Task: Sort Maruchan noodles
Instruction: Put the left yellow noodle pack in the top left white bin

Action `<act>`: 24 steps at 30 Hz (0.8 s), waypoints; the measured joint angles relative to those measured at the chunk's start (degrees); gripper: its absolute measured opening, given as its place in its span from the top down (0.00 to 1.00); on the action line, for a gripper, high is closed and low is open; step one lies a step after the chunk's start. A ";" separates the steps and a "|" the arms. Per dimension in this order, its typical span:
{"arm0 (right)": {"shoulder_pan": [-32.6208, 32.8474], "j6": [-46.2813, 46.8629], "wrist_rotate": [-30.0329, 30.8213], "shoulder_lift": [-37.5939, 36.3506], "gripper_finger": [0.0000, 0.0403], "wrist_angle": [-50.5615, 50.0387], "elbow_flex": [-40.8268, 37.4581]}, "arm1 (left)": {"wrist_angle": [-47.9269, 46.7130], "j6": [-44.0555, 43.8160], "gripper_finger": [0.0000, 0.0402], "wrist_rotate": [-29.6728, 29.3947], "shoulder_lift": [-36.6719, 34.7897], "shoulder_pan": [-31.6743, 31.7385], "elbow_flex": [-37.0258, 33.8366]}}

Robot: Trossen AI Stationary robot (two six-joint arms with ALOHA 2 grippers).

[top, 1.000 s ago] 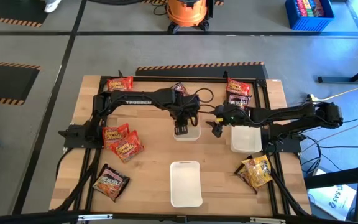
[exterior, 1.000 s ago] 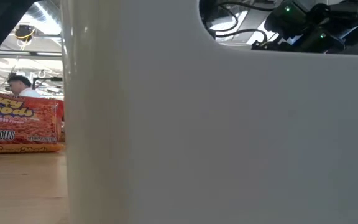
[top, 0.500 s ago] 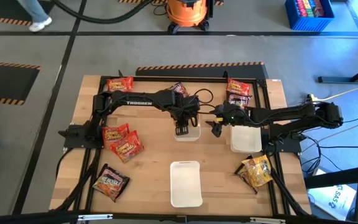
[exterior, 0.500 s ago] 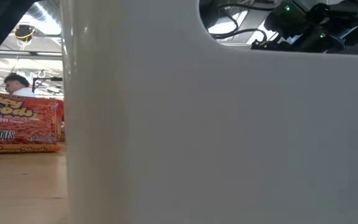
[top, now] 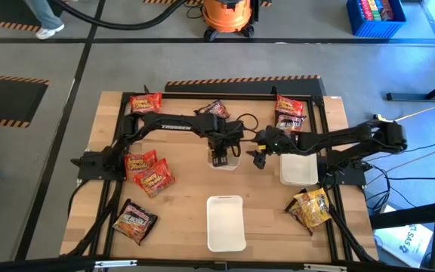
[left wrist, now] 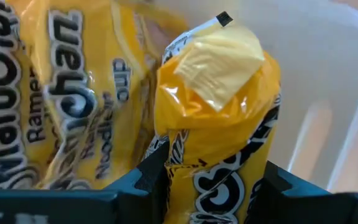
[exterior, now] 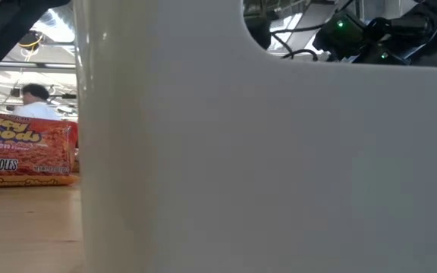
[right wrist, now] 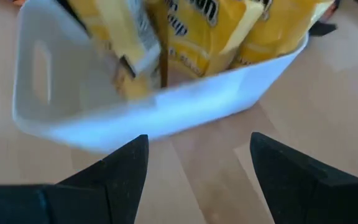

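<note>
My left gripper (top: pixel 219 158) hangs over the far middle white tray (top: pixel 235 162) and is shut on a yellow Maruchan packet (left wrist: pixel 219 112). Other yellow packets (left wrist: pixel 61 93) stand in that tray. My right gripper (top: pixel 259 159) is open just right of the tray, its fingers pointing at the tray's wall (right wrist: pixel 166 115). Red packets (top: pixel 149 171) and a dark one (top: pixel 134 221) lie flat on the table's left side. More packets lie at the far edge (top: pixel 289 112), and a crumpled yellow one (top: pixel 312 208) lies near right. My left gripper pinches the yellow packet between its two fingers (left wrist: pixel 151 177), across the packet's width (left wrist: pixel 216 180). The fingers come from above, pointing down. The packet hangs below them into the tray, its folded-over seal end (left wrist: pixel 219 59) lowest, beside the other yellow packets.
Two more white trays stand on the table, one at the right (top: pixel 298 168) and one near the middle (top: pixel 226 222). In the low view a white tray wall (exterior: pixel 264 167) blocks nearly everything, with a red packet (exterior: pixel 21 152) at its left. A black frame rims the table.
My right gripper has moved a little toward the table's left, closer to the tray. My left arm's forearm has come down slightly while its gripper stays over the tray.
</note>
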 joint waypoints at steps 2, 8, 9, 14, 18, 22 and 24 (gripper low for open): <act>0.02 0.04 -0.50 0.56 0.35 1.34 0.00 | 0.99 -0.52 0.66 -0.08 0.76 0.14 0.00; 0.02 0.02 -1.89 1.19 0.35 2.85 0.02 | 1.60 0.87 0.66 -1.75 1.47 0.14 -0.02; 0.02 0.02 -2.06 1.24 0.35 2.69 0.00 | 1.63 1.14 0.65 -2.00 1.47 0.11 -0.02; 0.02 0.00 -2.13 1.83 0.35 2.88 0.02 | 2.46 5.91 0.61 -4.54 1.36 -0.27 -0.02; 0.02 -0.02 -2.63 1.78 0.35 3.28 0.02 | 3.44 8.63 0.58 -4.83 1.36 -0.22 -0.02; 0.07 -0.09 -3.10 1.78 0.35 3.68 0.02 | 4.47 10.38 0.53 -4.95 1.36 -0.22 -0.02; 0.07 -0.07 -3.10 1.78 0.35 3.66 0.02 | 4.49 10.43 0.51 -5.87 1.36 -0.22 -0.02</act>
